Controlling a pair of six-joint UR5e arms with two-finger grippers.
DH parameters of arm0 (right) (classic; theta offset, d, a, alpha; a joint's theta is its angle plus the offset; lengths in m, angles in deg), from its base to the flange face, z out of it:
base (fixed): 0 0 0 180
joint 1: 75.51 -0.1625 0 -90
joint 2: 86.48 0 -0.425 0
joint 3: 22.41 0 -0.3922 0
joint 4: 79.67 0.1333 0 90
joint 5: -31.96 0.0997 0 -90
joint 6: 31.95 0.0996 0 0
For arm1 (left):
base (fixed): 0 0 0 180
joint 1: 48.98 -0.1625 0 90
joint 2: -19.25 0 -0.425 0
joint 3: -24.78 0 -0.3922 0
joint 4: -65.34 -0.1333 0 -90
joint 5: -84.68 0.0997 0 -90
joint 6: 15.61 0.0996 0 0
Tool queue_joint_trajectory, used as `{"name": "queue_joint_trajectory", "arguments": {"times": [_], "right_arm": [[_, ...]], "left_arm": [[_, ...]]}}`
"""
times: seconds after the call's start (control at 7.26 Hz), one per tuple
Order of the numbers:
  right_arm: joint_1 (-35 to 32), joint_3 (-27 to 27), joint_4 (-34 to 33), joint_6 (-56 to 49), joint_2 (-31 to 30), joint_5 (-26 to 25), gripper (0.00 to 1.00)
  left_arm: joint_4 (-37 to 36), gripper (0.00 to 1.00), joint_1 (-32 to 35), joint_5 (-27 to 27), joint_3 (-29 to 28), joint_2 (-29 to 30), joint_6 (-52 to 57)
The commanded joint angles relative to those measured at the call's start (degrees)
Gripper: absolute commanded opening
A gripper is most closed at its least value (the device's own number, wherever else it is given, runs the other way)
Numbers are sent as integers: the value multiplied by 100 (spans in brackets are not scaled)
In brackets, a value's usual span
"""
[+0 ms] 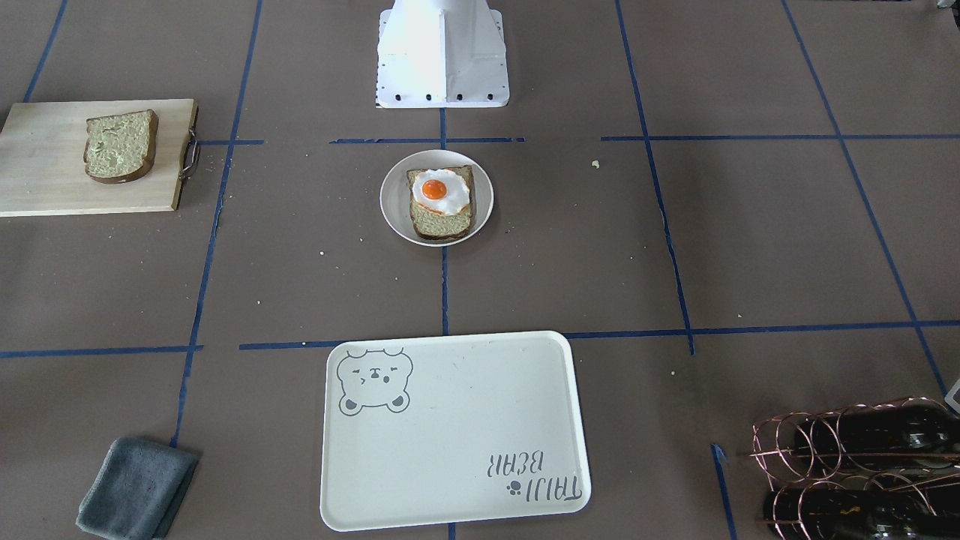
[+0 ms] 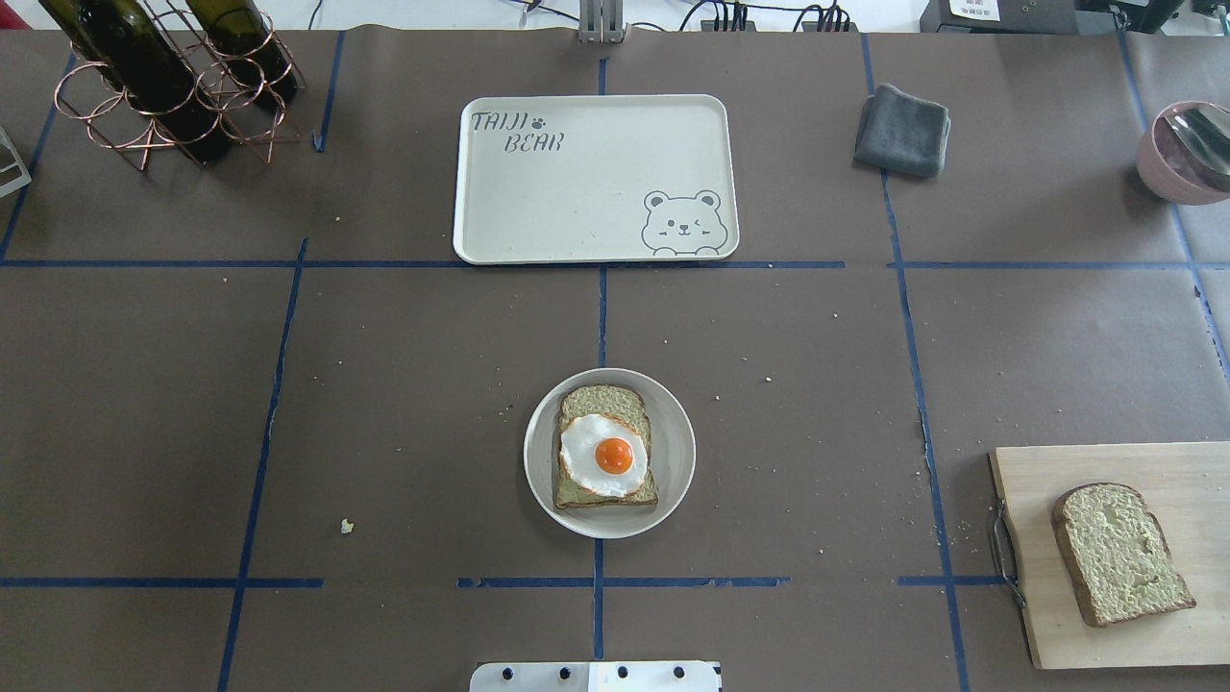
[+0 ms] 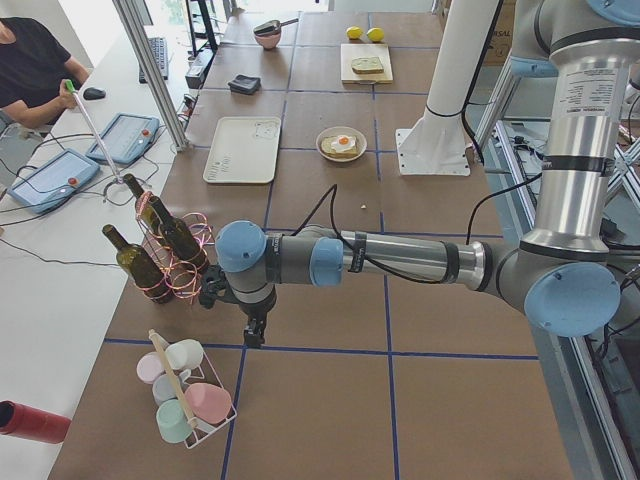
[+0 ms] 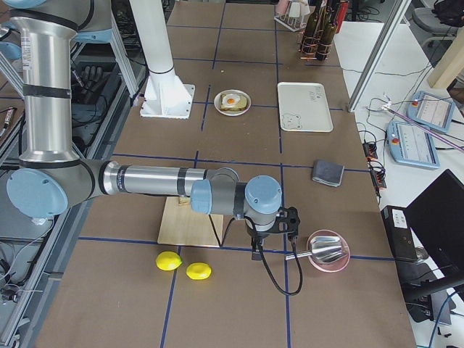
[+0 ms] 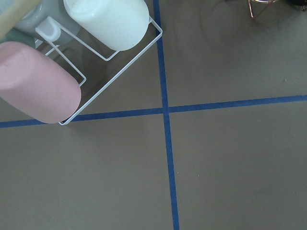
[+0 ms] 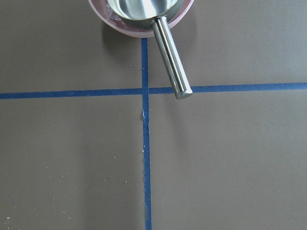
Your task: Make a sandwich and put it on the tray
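Note:
One bread slice [image 2: 602,399] lies on a small round white plate [image 2: 673,452] at the table's centre, with the fried egg [image 2: 601,455] on top of it. The second bread slice [image 2: 1119,553] lies on the wooden cutting board [image 2: 1057,615] at the near right. The cream tray [image 2: 577,192] with the bear drawing lies beyond the plate and holds nothing. My left gripper [image 3: 254,338] hangs over the table's far left end, by the cup rack. My right gripper [image 4: 256,252] hangs over the far right end, by the pink bowl. I cannot tell whether either is open or shut.
A copper rack of wine bottles [image 2: 163,86] stands at the back left. A folded grey cloth [image 2: 901,130] lies right of the tray. A pink bowl with a steel ladle [image 2: 1187,149] sits at the right edge. A wire rack of cups [image 5: 48,81] and two lemons [image 4: 185,266] sit at the table ends.

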Motion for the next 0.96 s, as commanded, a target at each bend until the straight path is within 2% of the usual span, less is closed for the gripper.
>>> {"name": "queue_joint_trajectory", "arguments": {"times": [0.0, 0.41, 0.69, 0.83], "right_arm": [[-1, 5, 9, 9, 8, -17, 100], [17, 22, 18, 88, 8, -18, 100], [34, 233, 44, 105, -1, 219, 100], [183, 320, 62, 114, 104, 350, 100]], "left_arm": [[5, 100, 0, -10, -7, 0, -9], [154, 100, -288, -37, 71, 376, -36], [1291, 100, -386, -54, 10, 483, -79], [1767, 100, -865, -37, 19, 483, -88]]}}
